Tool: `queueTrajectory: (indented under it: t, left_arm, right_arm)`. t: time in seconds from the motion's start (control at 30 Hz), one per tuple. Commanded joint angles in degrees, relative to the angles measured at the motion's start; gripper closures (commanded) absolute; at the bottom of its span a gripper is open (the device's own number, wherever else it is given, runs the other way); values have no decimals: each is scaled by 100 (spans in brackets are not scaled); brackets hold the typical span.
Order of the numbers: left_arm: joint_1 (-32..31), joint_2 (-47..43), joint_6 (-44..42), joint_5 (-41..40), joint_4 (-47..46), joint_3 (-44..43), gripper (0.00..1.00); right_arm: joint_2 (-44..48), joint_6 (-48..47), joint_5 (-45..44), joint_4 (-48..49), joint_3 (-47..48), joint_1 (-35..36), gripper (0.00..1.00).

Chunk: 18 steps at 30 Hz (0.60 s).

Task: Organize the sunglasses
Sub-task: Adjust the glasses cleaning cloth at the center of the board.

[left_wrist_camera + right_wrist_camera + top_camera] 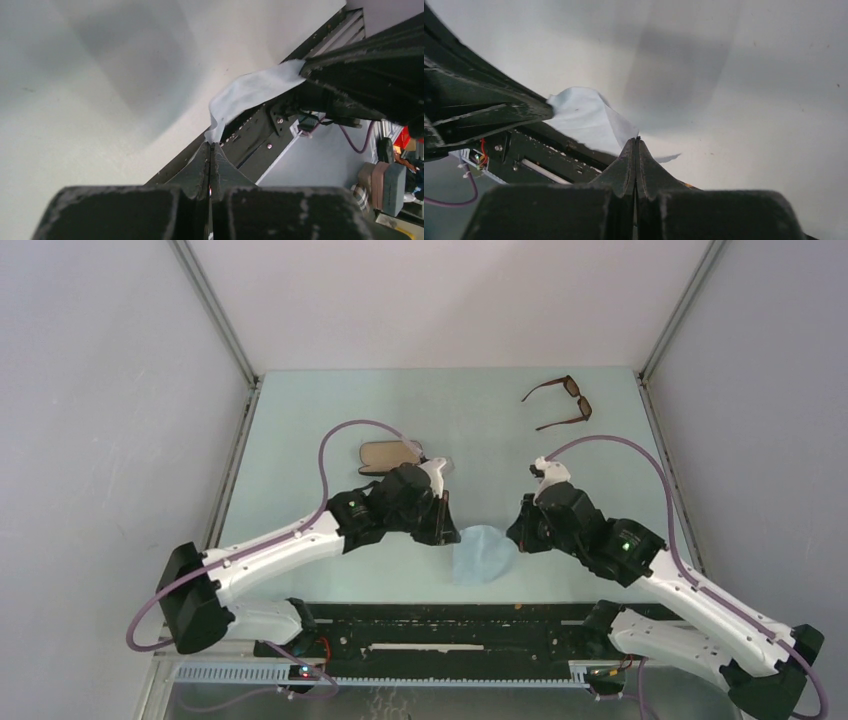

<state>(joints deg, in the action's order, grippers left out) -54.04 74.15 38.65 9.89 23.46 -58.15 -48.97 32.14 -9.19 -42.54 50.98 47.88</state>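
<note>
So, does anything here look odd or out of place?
Yes. The sunglasses lie unfolded at the far right, apart from the case, while the left gripper and the right gripper both pinch a blue cloth between them.

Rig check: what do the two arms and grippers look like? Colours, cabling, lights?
Matched pair. The left arm and right arm have white links with black joint housings and bases, a purple cable looping along each, and a small green light near the wrist. The left gripper and right gripper are black, scuffed, tapering to a wedge.
</note>
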Motion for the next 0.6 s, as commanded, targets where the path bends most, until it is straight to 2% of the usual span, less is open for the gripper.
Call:
queueTrajectory:
  t: [0.0,0.17,0.4,0.57]
  left_arm:
    - [-11,-340,216,-75,-256,470,100]
    - [97,593,171,-267,-324,158,100]
    - [628,2356,-476,-478,-377,-806,100]
    - [837,3012,-691,-671,-149,-1570,100]
  right_arm:
    - [102,385,-311,-3,-425,32,100]
    - [-592,174,3,990,-983,-552,100]
    - [-1975,-135,194,2522,-1050,-1398,100]
    - [-2800,-184,314,3023,-918,-1894,100]
